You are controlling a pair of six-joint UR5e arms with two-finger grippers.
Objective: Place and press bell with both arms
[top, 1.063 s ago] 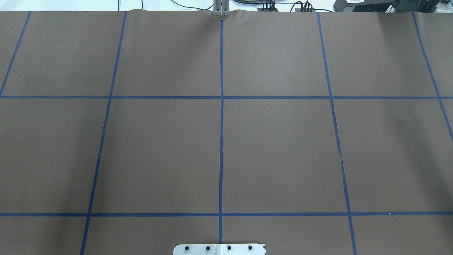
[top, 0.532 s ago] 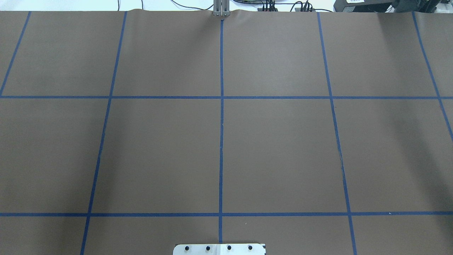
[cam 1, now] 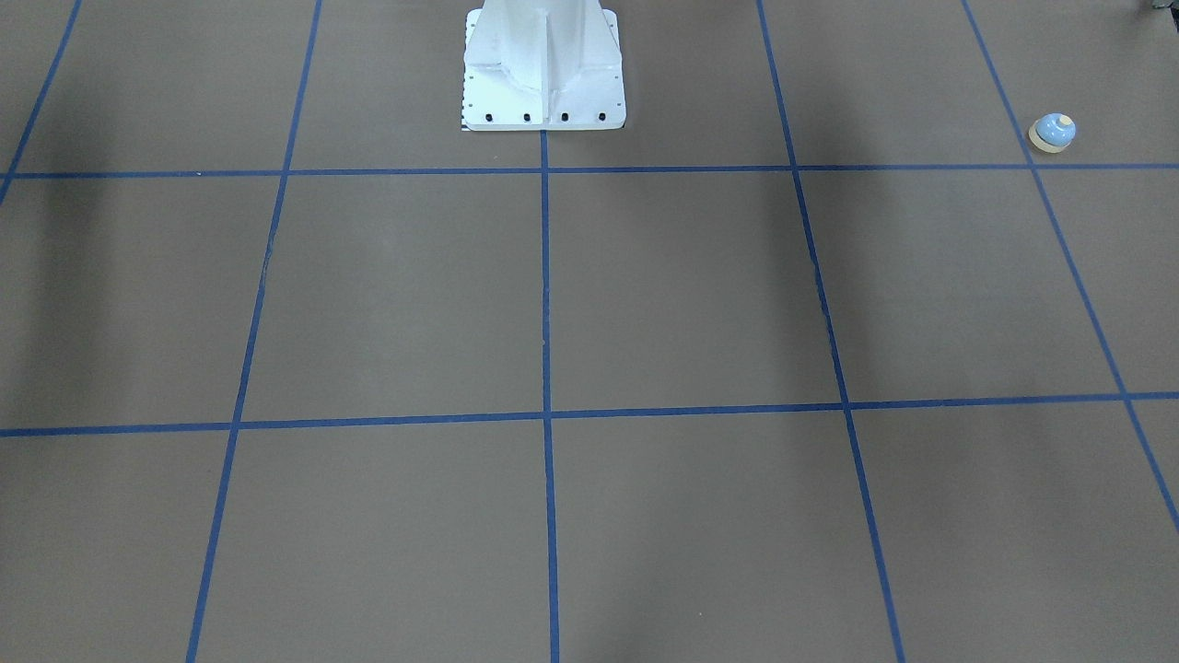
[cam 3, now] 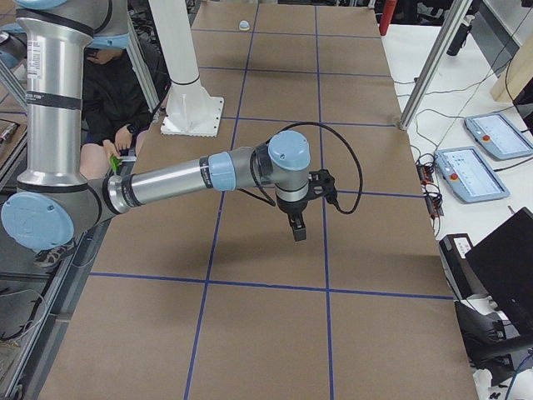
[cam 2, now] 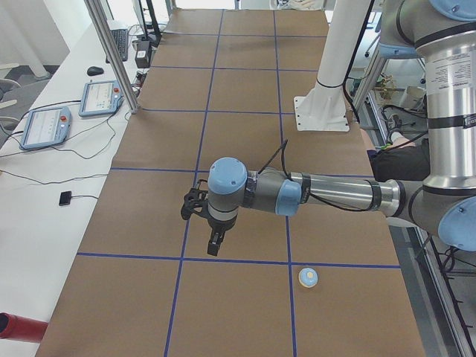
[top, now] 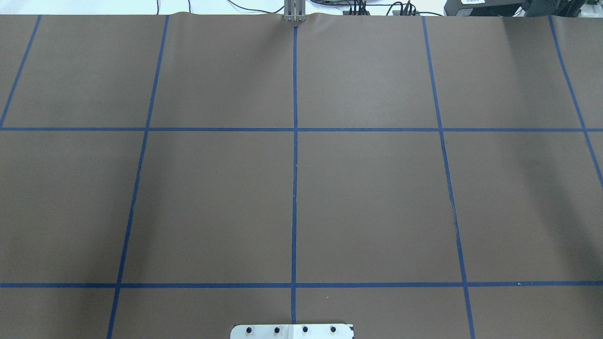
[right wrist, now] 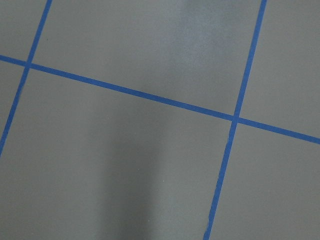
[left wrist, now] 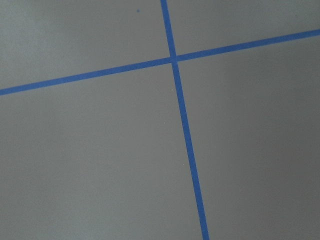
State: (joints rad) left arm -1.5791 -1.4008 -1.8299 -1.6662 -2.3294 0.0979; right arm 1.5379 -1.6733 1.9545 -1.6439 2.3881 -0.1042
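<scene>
Bell (cam 1: 1052, 133) upright near the left-end corner of the table (cam 1: 682, 295), robot's side, nothing touching it. Left gripper (cam 2: 214, 247) hangs nearby, above the surface; right gripper (cam 3: 298, 231) well apart. Jaw state: cannot tell for either. Likely risk: an off-centre pinch on the smooth dome skids it toward the edge.

The bell (cam 1: 1053, 133), a small light-blue dome with a cream button on top and a cream base ring, stands upright on the brown worktop (cam 1: 682, 295) at its end on the robot's left, just beside a crossing of blue tape lines (cam 1: 921, 167). The left arm (cam 2: 335, 193), silver-grey tube with light-blue joint caps, reaches level over the worktop, its black left gripper (cam 2: 213, 249) pointing down, near the bell but apart. The right arm (cam 3: 166, 179) reaches out likewise, its right gripper (cam 3: 298, 233) pointing down, well apart from the bell; how either's jaws stand cannot be told
</scene>
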